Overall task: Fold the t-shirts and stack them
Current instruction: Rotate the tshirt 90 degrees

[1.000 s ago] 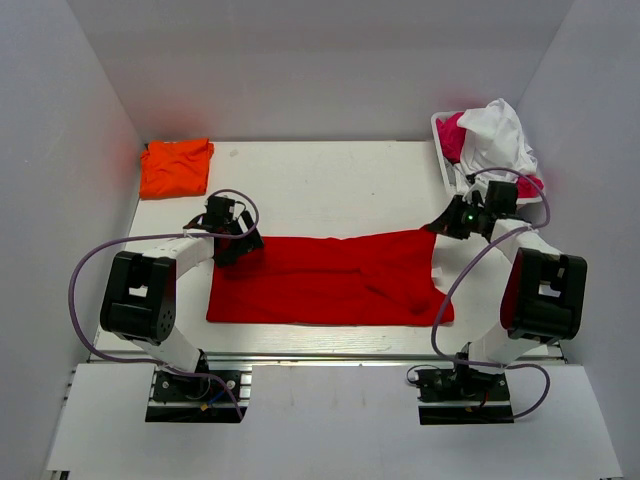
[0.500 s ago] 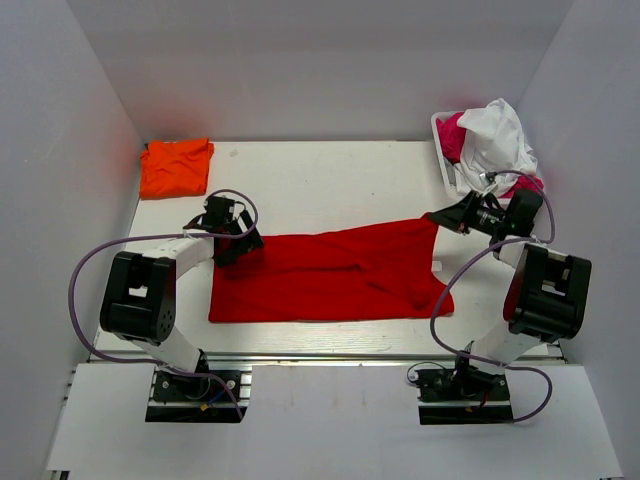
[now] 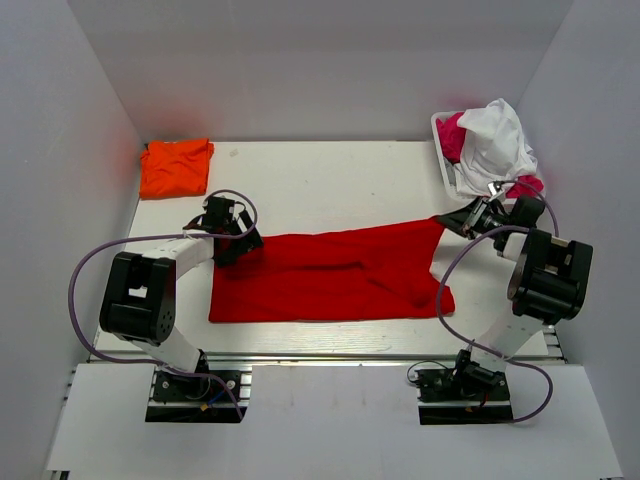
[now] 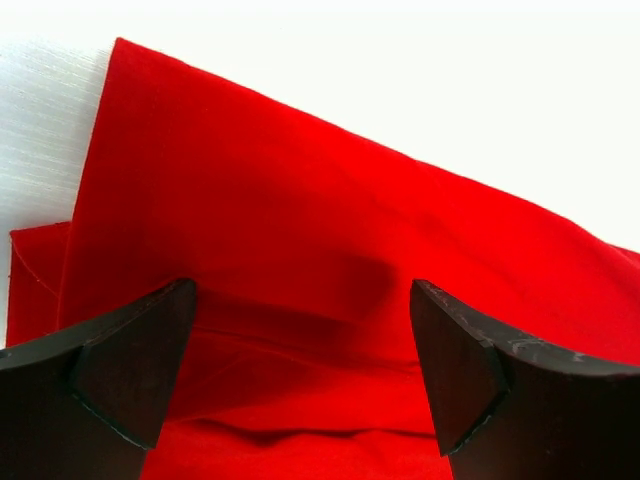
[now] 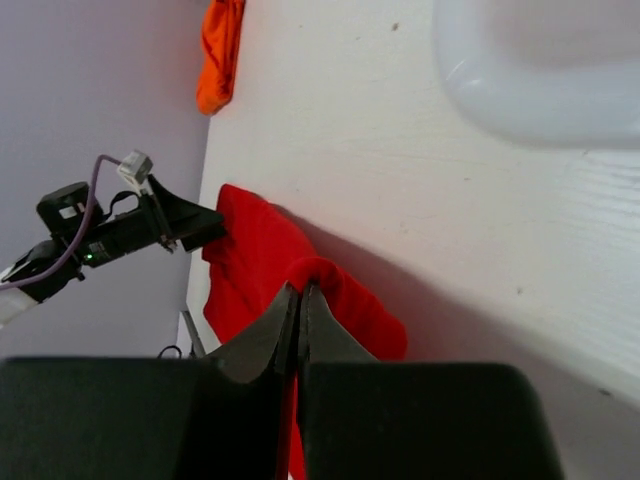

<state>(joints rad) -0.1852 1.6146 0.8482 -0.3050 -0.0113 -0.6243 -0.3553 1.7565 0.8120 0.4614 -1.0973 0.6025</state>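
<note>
On the white tabletop (image 3: 330,185), the red shirt (image 3: 330,275) lies spread out as a long band. It is closer to the near edge than to the far edge, and it runs from in front of the left arm to in front of the right arm. Its near edge is quite straight, and its far edge rises toward the right.

The left claw (image 3: 240,245) is at the far left corner of this shirt. It is opened wide and it holds nothing. In the left wrist view its two dark fingers (image 4: 130,370) stand well apart, with red cloth between and under them, and one layer of the cloth lies over another. I cannot tell if the fingertips touch the cloth.

The right claw (image 3: 447,222) is at the far right corner of the red shirt. It is closed tight, and a small hump of red cloth is pinched between its fingertips. That corner is pulled toward the right edge of the tabletop.

The orange shirt (image 3: 176,166) lies folded in the far left corner of the tabletop, well apart from the red one. In the far right corner stands a white basket (image 3: 441,160) that holds a white cloth (image 3: 497,135) and a pink cloth (image 3: 453,135).
</note>
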